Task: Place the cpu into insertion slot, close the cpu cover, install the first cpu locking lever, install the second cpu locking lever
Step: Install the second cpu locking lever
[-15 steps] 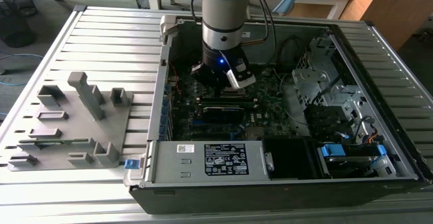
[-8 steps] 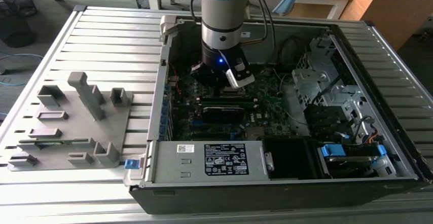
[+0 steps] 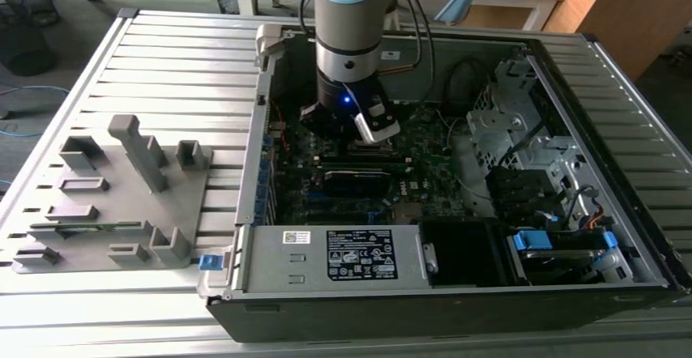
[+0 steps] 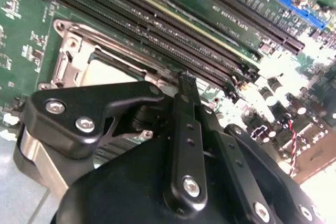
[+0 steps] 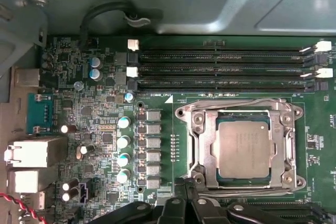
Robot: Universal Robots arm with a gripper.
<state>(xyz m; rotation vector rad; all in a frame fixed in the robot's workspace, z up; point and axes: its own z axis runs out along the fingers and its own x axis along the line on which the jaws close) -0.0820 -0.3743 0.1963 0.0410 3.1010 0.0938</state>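
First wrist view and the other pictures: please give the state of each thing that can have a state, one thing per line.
cpu: seated flat in the insertion slot, metal top facing up.
insertion slot: filled by the cpu.
cpu cover: closed down, framing the cpu.
gripper: low over the motherboard, beside the socket; holds nothing that can be seen.
computer case: open, side panel off.

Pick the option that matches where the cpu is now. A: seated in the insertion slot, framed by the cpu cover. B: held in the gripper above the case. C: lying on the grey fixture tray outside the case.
A: in the first wrist view the cpu lies flat in the insertion slot, with the cpu cover framing it.
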